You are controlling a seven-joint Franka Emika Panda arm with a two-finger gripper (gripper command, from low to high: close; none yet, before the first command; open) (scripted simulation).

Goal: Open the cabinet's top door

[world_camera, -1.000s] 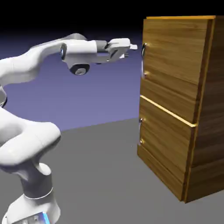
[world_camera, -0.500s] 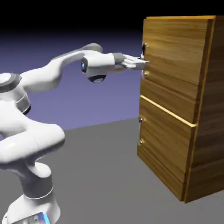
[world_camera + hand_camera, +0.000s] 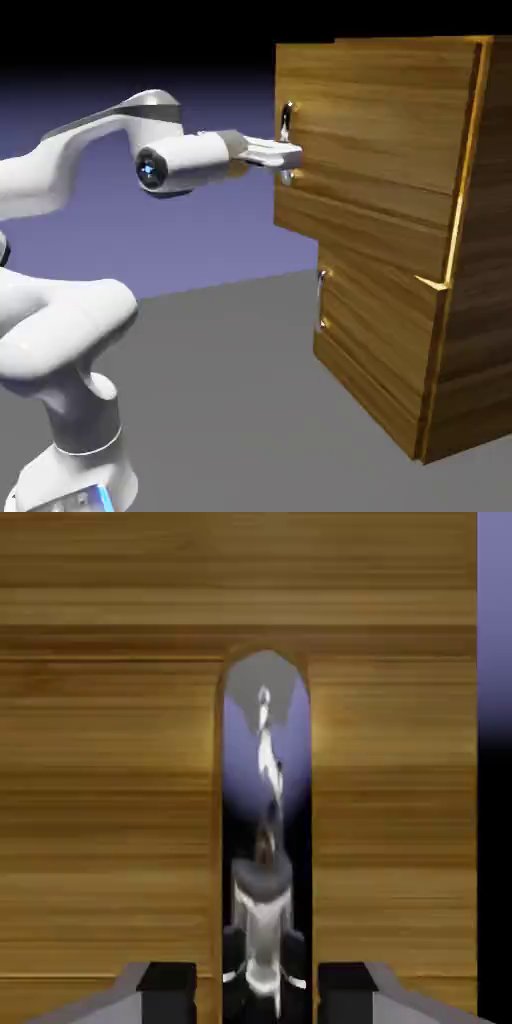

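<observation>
**Gripper at the handle of the partly swung top door**

Exterior view: the cabinet (image 3: 440, 250) stands on the grey floor (image 3: 250, 400) at the right. Its top door (image 3: 370, 140) stands out from the cabinet body, its handle edge forward of the front of the lower door (image 3: 375, 340), which lies flush and shut. No contents of either compartment can be seen; the gap behind the top door is hidden from this angle. The arm reaches level from the left, and the gripper (image 3: 290, 157) meets the slim vertical silver handle (image 3: 287, 125) at its lower part.

Hand view: wood grain fills the frame. The mirror-like handle (image 3: 265, 812) runs upright between the two dark fingertips (image 3: 167, 982), which sit close on either side of it, narrowly parted. Whether the pads actually press the bar cannot be told.
</observation>
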